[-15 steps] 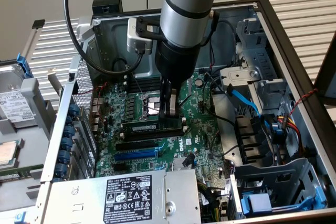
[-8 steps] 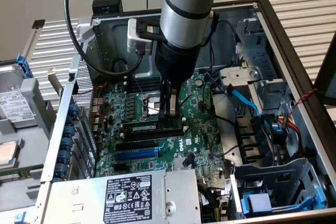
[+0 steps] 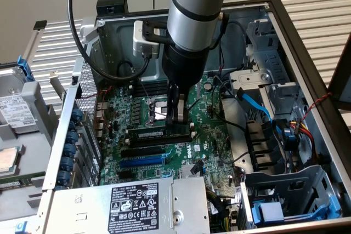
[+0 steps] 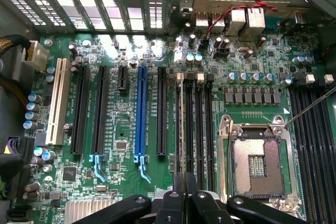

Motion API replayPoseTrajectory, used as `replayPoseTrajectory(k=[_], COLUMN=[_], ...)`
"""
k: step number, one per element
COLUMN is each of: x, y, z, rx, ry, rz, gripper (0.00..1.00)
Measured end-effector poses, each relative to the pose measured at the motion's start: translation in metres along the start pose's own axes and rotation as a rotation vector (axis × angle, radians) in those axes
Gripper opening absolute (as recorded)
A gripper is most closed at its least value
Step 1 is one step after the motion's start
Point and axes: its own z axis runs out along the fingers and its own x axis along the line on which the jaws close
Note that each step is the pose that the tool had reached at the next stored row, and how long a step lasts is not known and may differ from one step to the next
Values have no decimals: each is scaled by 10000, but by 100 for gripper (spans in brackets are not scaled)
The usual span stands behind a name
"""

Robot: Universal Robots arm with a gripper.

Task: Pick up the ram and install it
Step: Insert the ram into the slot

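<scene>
- Already the ram (image 3: 159, 133) sits low in a slot on the motherboard (image 3: 208, 152), lying level just beside the CPU socket (image 3: 155, 109), so I judge the pick-up done and the install close to finished or in its last press.
- My gripper (image 3: 177, 119) stands straight down on the ram's end toward the exterior view's right, jaws pressed nearly together, fingertips at the stick's top edge; whether I pinch it or only push, I cannot tell.
- In the wrist view my gripper (image 4: 185, 184) sits over the ram (image 4: 180, 124), seen edge-on among the black slots (image 4: 209, 124) next to the open socket (image 4: 258, 163).
- I cannot tell whether the slot latches have closed, so full seating is not confirmed.
- The blue slot (image 3: 141, 162) and the black ones beside it are empty.
- Writing: a "DELL" logo (image 3: 197, 150) is printed on the board; the ram's white label is too small to read.
- The power supply label (image 3: 134, 207) carries rows of certification marks and fine print, none of it legible to me.
</scene>
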Motion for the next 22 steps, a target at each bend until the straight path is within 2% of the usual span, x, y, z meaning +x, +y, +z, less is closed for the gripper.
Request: replayPoseTrajectory(k=[6,11,22], x=[0,-1,13], y=[0,0,-1], z=[0,2,1], rx=[-1,-3,-4], ry=[-34,-95,-95], rz=[-7,-23,-23], gripper=[12,12,12])
